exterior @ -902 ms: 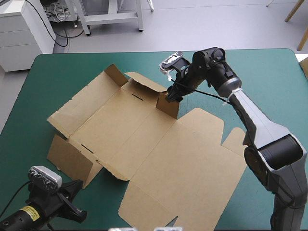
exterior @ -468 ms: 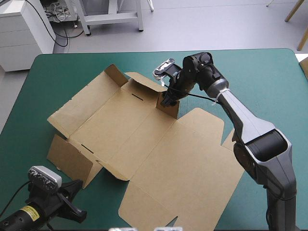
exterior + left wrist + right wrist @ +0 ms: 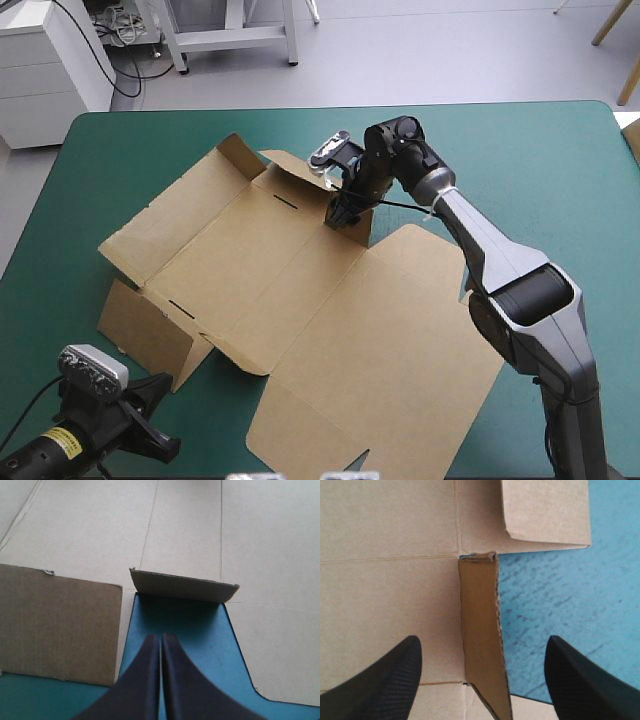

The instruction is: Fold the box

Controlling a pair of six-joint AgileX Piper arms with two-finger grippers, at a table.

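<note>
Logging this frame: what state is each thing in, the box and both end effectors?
box: unfolded, mostly flat, a few small flaps raised.
upright flap: standing at the box's far side, not gripped.
right end effector: open, one finger on either side of the upright flap.
left end effector: shut, empty, off the box's near-left edge.

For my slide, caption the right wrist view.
Open right hand straddling a raised flap of the brown box.
</note>
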